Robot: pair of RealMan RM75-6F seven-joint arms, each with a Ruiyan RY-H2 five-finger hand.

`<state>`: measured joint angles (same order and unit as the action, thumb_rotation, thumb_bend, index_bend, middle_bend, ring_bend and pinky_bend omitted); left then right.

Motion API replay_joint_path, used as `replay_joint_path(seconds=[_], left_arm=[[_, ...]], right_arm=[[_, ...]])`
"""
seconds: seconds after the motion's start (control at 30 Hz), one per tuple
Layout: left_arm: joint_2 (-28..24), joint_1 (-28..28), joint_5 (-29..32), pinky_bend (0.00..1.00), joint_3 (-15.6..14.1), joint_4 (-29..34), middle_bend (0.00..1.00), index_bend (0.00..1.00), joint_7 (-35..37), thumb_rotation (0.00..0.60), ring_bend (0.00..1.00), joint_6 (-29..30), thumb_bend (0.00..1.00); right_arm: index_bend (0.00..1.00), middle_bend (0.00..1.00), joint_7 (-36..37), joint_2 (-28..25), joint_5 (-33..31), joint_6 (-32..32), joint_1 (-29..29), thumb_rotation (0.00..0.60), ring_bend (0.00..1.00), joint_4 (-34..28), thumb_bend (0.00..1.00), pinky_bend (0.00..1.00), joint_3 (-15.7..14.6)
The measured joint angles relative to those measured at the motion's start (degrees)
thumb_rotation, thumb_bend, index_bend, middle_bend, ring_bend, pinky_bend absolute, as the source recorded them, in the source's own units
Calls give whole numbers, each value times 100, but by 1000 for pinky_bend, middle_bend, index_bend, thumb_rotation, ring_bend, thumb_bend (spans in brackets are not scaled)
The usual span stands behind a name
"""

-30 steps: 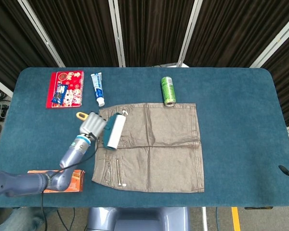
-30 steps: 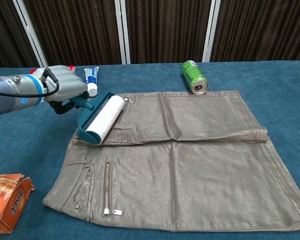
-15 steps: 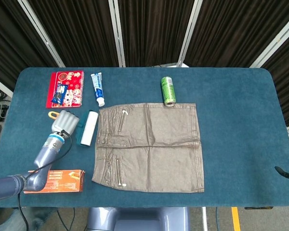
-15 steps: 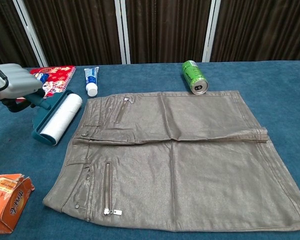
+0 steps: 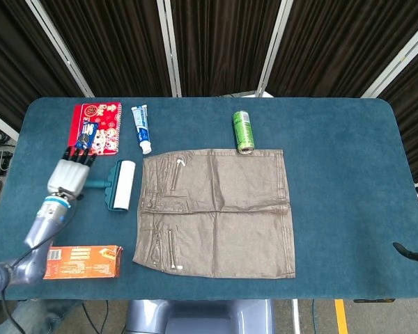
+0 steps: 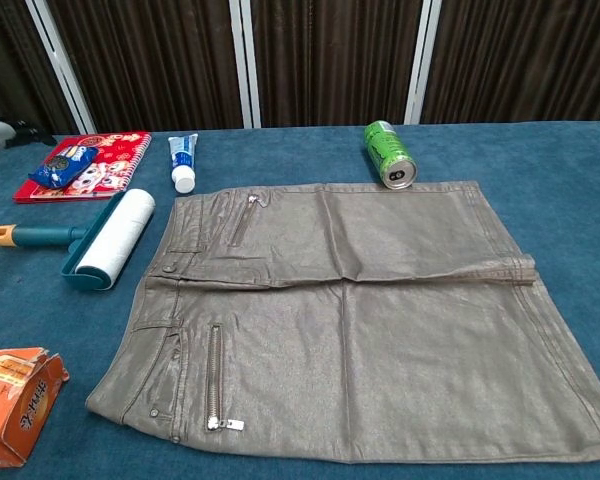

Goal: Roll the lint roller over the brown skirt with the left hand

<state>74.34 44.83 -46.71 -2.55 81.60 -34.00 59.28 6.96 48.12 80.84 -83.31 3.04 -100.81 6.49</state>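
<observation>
The brown skirt [image 5: 219,209] [image 6: 360,320] lies flat in the middle of the blue table. Just left of its waistband the lint roller [image 5: 120,184] [image 6: 110,240] lies on the table, off the skirt, with its teal handle [image 6: 35,236] pointing left. In the head view my left hand [image 5: 71,174] hovers over the handle's end, fingers [image 5: 80,154] stretched out and apart, holding nothing. The chest view leaves this hand almost wholly past its left edge. Of the right hand only a dark tip [image 5: 407,250] shows at the right edge.
A red notebook [image 5: 95,129] [image 6: 80,175] with a blue snack pack and a toothpaste tube [image 5: 141,127] [image 6: 182,160] lie at the back left. A green can [image 5: 243,131] [image 6: 390,153] lies behind the skirt. An orange box [image 5: 83,261] [image 6: 15,400] sits front left.
My left hand carried the roller off the skirt's left edge to the table, set it down and let go. The hand has opened and drawn back to the left.
</observation>
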Motion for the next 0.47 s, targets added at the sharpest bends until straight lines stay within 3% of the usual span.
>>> replay_joint_path(seconds=[0.27, 0.47], left_arm=[[-704, -1041, -801, 0, 224, 1162, 0, 0, 1246, 600, 0, 1623, 0], [-1181, -1962, -1758, 0, 28, 2014, 0, 0, 1736, 600, 0, 2686, 0]], right_arm=[[0, 0, 120, -44, 139, -87, -31, 600, 0, -16, 0, 0, -29], [0, 0, 146, -50, 236, -160, -42, 600, 0, -21, 0, 0, -41]])
